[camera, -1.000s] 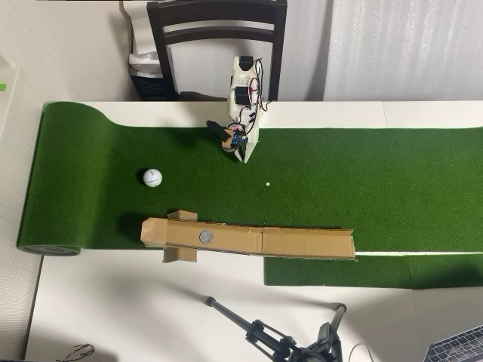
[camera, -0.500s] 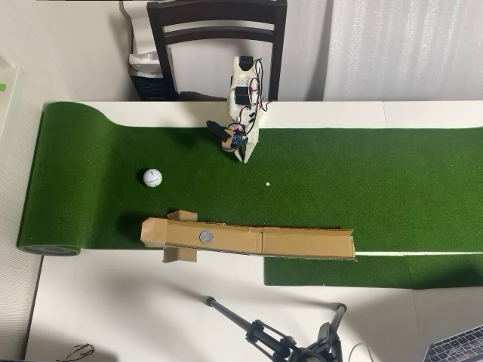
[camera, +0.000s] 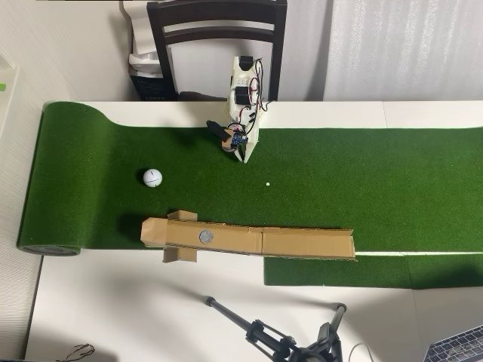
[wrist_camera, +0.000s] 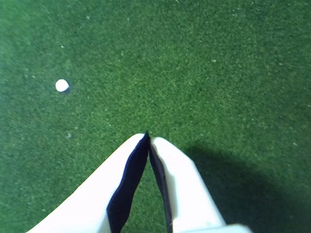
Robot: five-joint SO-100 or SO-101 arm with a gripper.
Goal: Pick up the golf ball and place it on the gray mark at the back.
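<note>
The white golf ball (camera: 152, 178) lies on the green putting mat (camera: 362, 181), left of centre in the overhead view. The gray round mark (camera: 205, 236) sits on a long cardboard strip (camera: 302, 243) along the mat's lower edge. My white gripper (camera: 243, 156) hangs folded near the mat's upper edge, well to the right of the ball. In the wrist view the gripper (wrist_camera: 147, 137) is shut and empty, its tips together over bare turf. The ball and the mark are out of the wrist view.
A small white dot (camera: 267, 184) lies on the mat right of the gripper; it also shows in the wrist view (wrist_camera: 61, 85). A dark chair (camera: 215, 30) stands behind the arm. A black tripod (camera: 279, 339) lies on the white table below the cardboard.
</note>
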